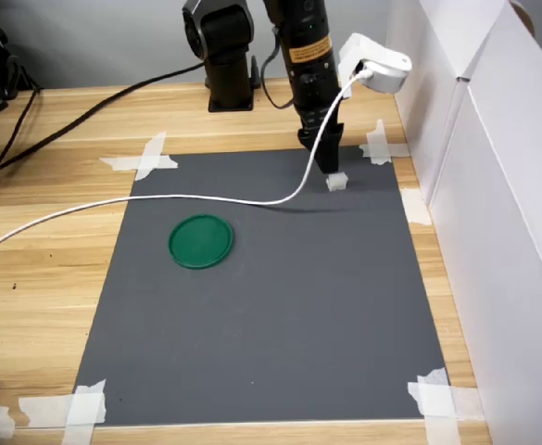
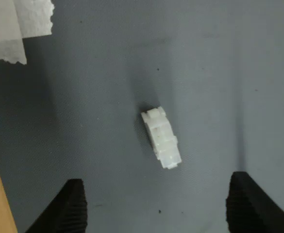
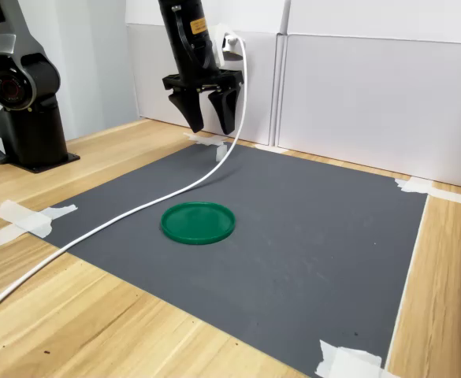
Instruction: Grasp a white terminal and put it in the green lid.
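Observation:
The white terminal [image 1: 336, 182] lies on the dark grey mat [image 1: 280, 315] near its far right corner in the first exterior view. In the wrist view the white terminal [image 2: 161, 138] is a small ridged block lying between and slightly ahead of the two black fingertips [image 2: 73, 194]. My gripper [image 1: 329, 159] hangs open just above it, holding nothing. In the second exterior view the gripper [image 3: 210, 126] shows its jaws spread apart above the mat. The green lid [image 1: 201, 241] lies flat and empty on the mat, well to the first exterior view's left of the terminal; in the second exterior view the green lid [image 3: 198, 222] is nearer the camera than the gripper.
A white cable [image 1: 159, 199] runs from the wrist across the mat, passing just behind the lid, and off the table's left in the first exterior view. White wall panels [image 1: 493, 185] stand close along the right. The arm's base [image 1: 226, 56] is at the back. White tape patches [image 1: 145, 158] hold the mat corners.

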`<state>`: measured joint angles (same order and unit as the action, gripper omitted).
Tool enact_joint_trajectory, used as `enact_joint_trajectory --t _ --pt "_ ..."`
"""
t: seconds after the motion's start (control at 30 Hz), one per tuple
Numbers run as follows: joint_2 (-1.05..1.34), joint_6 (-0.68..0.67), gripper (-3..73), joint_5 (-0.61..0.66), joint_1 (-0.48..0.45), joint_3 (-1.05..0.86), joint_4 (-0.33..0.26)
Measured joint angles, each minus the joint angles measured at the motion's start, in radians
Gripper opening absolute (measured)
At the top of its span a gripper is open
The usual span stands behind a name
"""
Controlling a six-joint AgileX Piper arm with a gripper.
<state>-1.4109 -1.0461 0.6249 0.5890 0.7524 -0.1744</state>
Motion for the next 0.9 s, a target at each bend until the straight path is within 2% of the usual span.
enact_joint_trajectory --t 0.33,0.6,0.9 --pt "-0.089 0.0 68.3 -0.071 0.0 -0.001 -0.006" --pt "-0.132 0.0 68.3 -0.081 0.0 0.008 -0.071" --pt "-0.153 0.0 67.7 -0.083 0.0 0.012 -0.081"
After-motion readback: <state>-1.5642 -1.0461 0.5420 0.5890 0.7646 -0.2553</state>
